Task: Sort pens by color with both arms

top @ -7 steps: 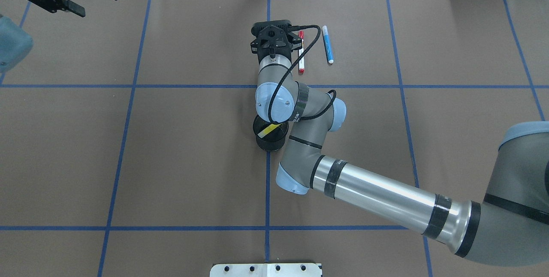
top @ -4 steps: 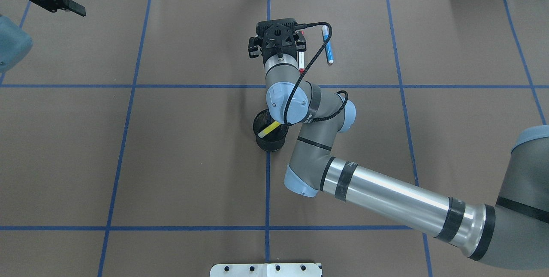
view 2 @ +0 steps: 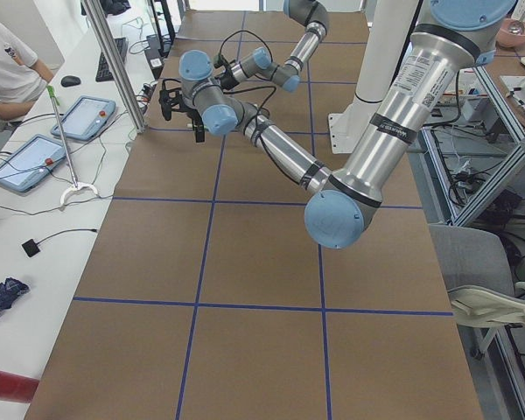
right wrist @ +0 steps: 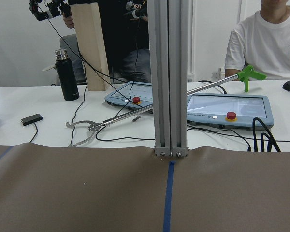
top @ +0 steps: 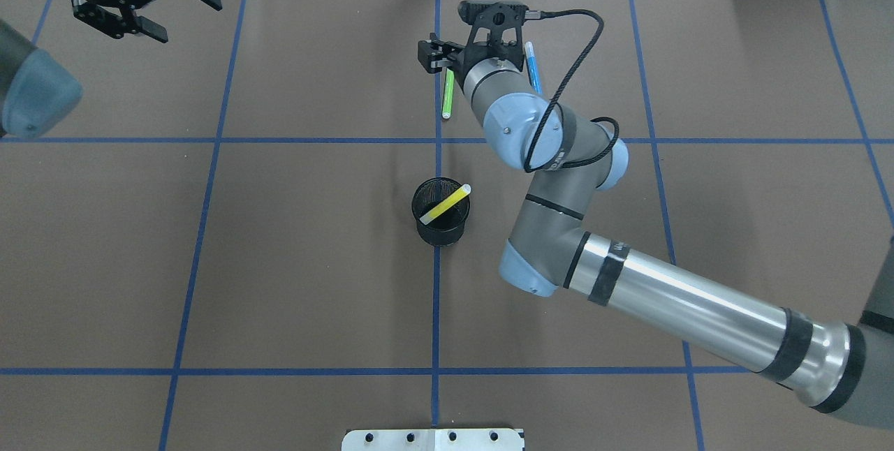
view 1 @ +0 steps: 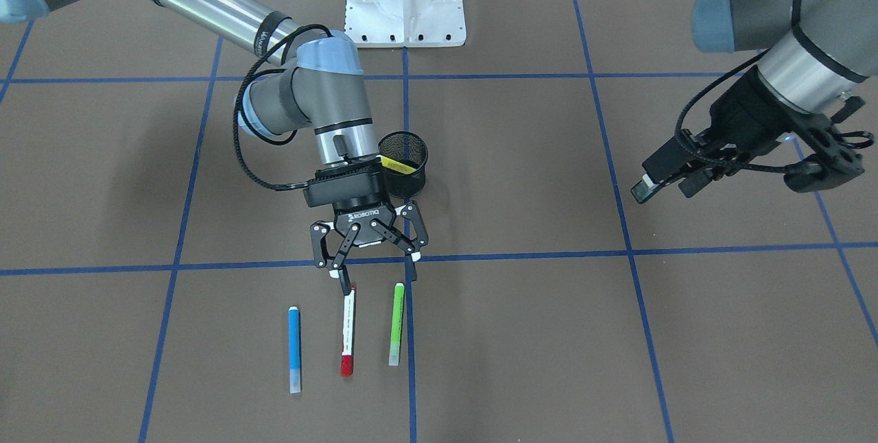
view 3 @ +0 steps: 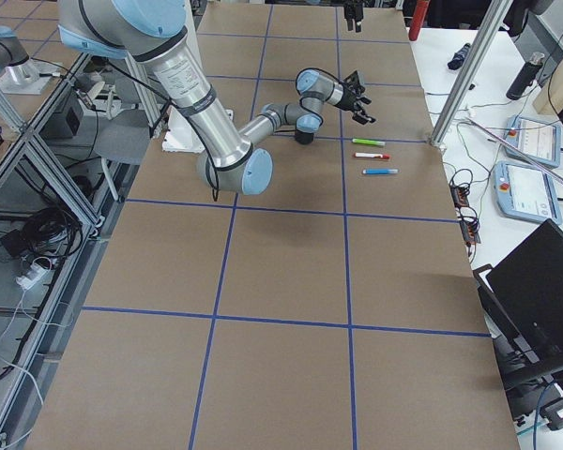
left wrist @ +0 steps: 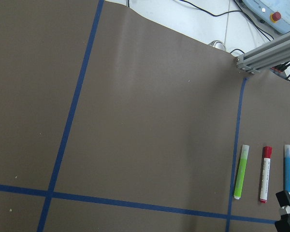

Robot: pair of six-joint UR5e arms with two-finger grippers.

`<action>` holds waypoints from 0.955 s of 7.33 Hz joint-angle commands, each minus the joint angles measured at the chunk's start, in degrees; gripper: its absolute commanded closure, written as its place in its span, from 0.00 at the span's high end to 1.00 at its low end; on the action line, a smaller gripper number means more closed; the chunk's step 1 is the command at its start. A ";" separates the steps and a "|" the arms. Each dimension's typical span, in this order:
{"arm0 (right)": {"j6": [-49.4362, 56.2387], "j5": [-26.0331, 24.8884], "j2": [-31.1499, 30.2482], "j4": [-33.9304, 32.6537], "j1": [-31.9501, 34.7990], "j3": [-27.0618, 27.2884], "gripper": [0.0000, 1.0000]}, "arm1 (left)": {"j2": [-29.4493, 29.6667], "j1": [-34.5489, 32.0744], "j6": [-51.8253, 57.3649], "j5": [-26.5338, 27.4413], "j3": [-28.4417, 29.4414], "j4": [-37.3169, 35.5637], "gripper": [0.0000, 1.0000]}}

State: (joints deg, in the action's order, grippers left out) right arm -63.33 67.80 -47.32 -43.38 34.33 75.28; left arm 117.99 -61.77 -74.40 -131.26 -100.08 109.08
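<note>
We judged the yellow pen (top: pixel 445 204) already sorted, since it leaned inside the black mesh cup (view 1: pixel 403 163) near the middle of the table (view 1: pixel 549 333). The other three lay flat in a parallel row, each apart from its neighbour, which we read as leaving room for fingers to straddle one at a time.

The right gripper (view 1: pixel 378 271) hung over the near end of that row with its jaws spread wide and nothing between them, probably ready for a pick. In the front-facing view the red-capped pen (view 1: pixel 348 333) lay at about seven o'clock from it, its top end just under one fingertip; we could not tell whether they touched. The green pen (view 1: pixel 396 324) lay between five and six o'clock, the blue pen (view 1: pixel 294 349) near eight, and the cup at twelve.

The left gripper (view 1: pixel 669 188) was moving at three o'clock, well apart from every pen, parted and empty.
</note>
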 commanded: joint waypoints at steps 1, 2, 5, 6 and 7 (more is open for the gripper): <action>-1.19 16.16 -8.63 0.05 7.56 7.40 1.00 | 1.18 9.78 -7.39 10.80 -1.96 -0.53 0.99; -1.10 22.58 -11.71 0.31 11.34 8.64 1.00 | 4.93 15.31 -9.86 17.20 -1.88 -6.36 0.99; -1.01 43.48 -16.56 0.23 23.63 8.66 1.00 | 25.91 26.23 -15.20 29.71 7.37 -27.07 0.99; 0.82 50.78 -19.18 0.23 27.51 8.39 1.00 | 35.03 28.52 -17.25 33.14 19.27 -27.25 0.99; 5.19 51.99 -21.82 0.31 29.12 8.57 1.00 | 40.77 28.98 -17.53 33.96 28.27 -28.21 0.99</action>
State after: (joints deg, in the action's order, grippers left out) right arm -62.07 115.01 -65.99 -43.13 60.11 83.84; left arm 150.21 -34.43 -90.47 -99.68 -83.46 82.19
